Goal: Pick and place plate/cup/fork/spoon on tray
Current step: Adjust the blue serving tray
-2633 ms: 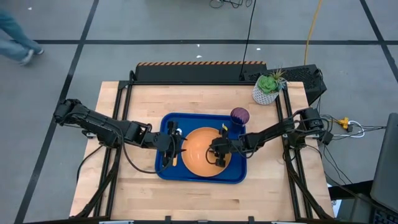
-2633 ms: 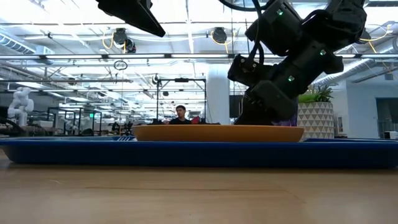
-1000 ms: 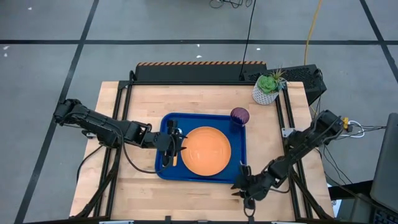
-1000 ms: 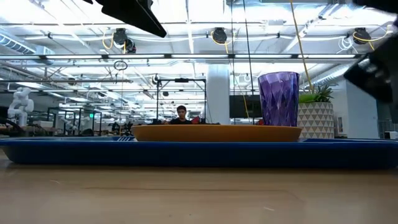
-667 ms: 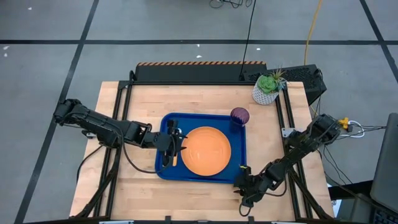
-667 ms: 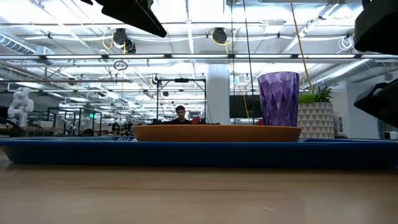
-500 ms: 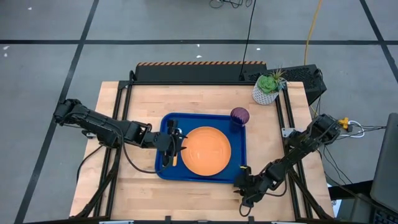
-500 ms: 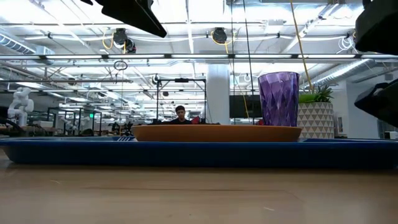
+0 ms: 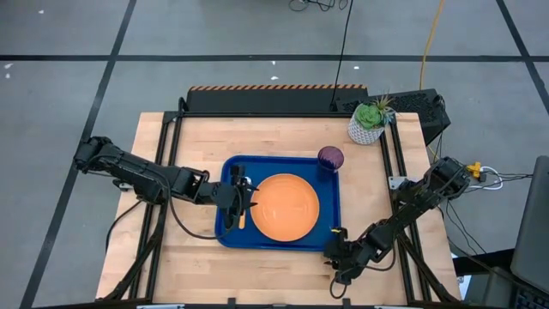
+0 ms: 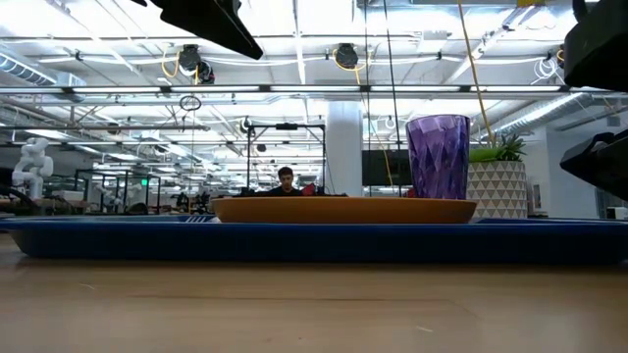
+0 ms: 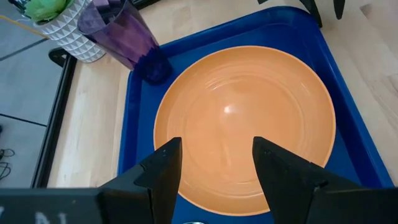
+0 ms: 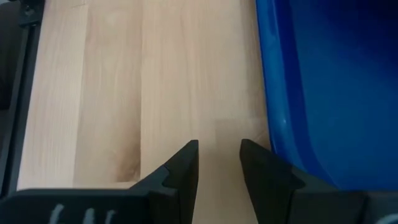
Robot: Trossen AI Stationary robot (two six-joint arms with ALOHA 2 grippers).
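Resting flat in the middle of the tray [image 9: 330, 225], the plate [image 9: 285, 208] fills most of the blue floor between the tray's raised lips. From table height its orange rim [image 10: 343, 209] shows as a low band above the tray's blue wall [image 10: 294, 242]. The cup [image 9: 330, 158] stands upright in the tray's far right corner, just beside the plate's edge; in the left wrist view its purple body [image 11: 124, 38] rises next to the plate [image 11: 245, 124]. Along the tray's left strip, beside the plate, a slim orange handle [image 9: 239, 220] lies partly under the left arm; whether it belongs to the fork or the spoon cannot be told.

The left gripper [image 9: 244, 196] hangs over that left strip of the tray, its two fingers [image 11: 163, 171] half open with nothing between them, pointing across the plate. The right gripper [image 9: 335, 253] sits low over bare wood off the tray's near right corner, its fingers [image 12: 183, 168] parted by a narrow gap and holding nothing; the tray's blue corner [image 12: 323, 93] lies just beside them.

Beyond the tray, a white pot with a green succulent [image 9: 369, 122] stands on the table's far right corner, near the cup. A person [image 10: 286, 180] shows far off in the room behind.
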